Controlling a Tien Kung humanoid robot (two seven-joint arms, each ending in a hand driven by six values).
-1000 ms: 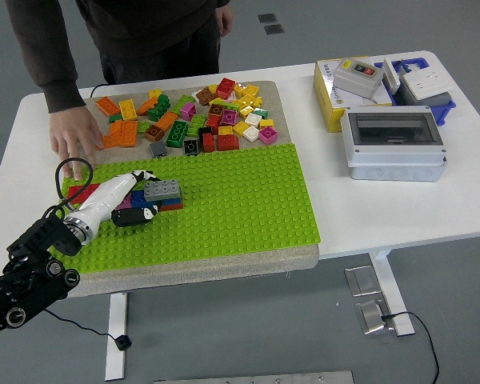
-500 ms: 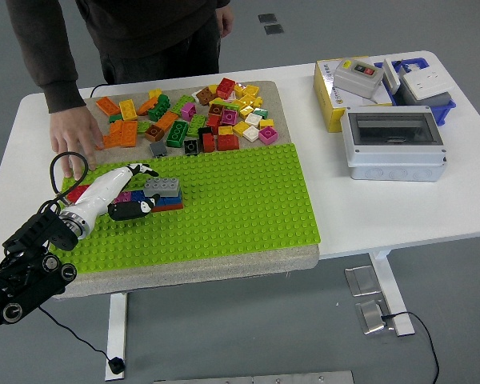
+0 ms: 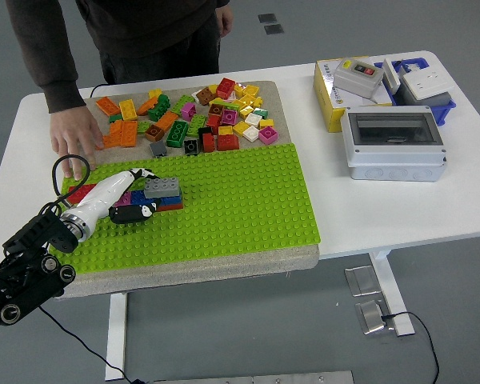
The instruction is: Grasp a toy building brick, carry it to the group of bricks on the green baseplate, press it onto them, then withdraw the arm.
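At the left edge of the table: robot's left arm, black, entering from the lower corner, ending in the left hand (image 3: 126, 198), white-cased with dark fingertips, lying low over the green baseplate (image 3: 240, 200). Fingers extended toward the group of bricks (image 3: 148, 197); whether they pinch anything cannot be told from where I stand, the tips being bunched against the stack. Grey brick (image 3: 162, 188): seated on top of the group, over blue and red layers, just beside the fingertips, possibly touching them. Above this, a person's hand (image 3: 74, 136), flat on the table at the baseplate's far left corner, near the robot's wrist. Centre, far side of the mat: loose bricks (image 3: 192, 120), mixed orange, green, yellow, red, pink, well apart from the group. Right side: grey enclosure box (image 3: 394, 144), yellow box (image 3: 336, 94), blue bins (image 3: 432, 88). Right hand not in sight. Risks noted: a fingertip caught on the grey brick could lift or skew it on withdrawal; a half-seated brick may pop off; the arm's path back passes close to the person's hand, so contact is possible.
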